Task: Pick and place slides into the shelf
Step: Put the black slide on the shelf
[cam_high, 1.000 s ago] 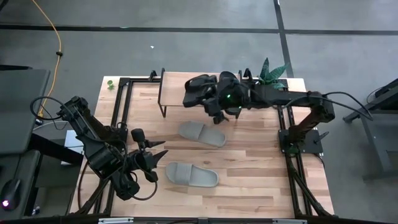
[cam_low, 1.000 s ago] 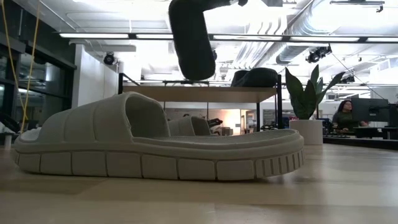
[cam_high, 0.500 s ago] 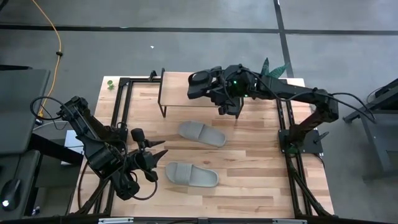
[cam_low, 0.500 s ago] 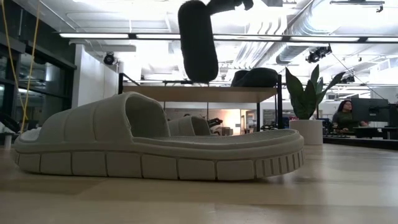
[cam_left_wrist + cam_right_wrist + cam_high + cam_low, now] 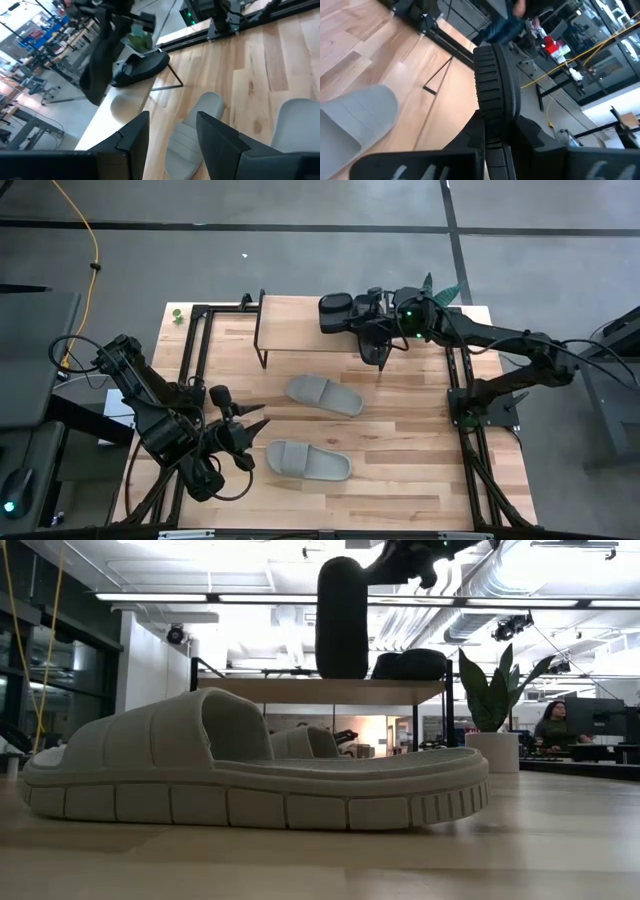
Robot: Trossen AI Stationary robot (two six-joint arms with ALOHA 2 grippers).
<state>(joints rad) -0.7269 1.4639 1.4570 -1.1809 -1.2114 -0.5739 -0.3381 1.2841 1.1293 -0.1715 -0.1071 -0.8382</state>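
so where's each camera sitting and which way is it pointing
High view: above the table, straight down; both arms, right claw carrying a black slide over the shelf.
Low view: table height, level past a grey slide.
Left wrist: past the left claw to grey slides.
Right wrist: along the held black slide.
All four show the shelf.

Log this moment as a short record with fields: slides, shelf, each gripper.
black slide held: black slide hangs on edge in the right gripper, above the shelf's right half
black slide placed: second black slide lies on the shelf near its right end
grey slides: two on the tabletop, far grey slide and near grey slide
shelf: shelf at the table's far edge, left half bare
right gripper: right gripper shut on the black slide
left gripper: left gripper jaws open, empty, near the left front, pointing at the grey slides
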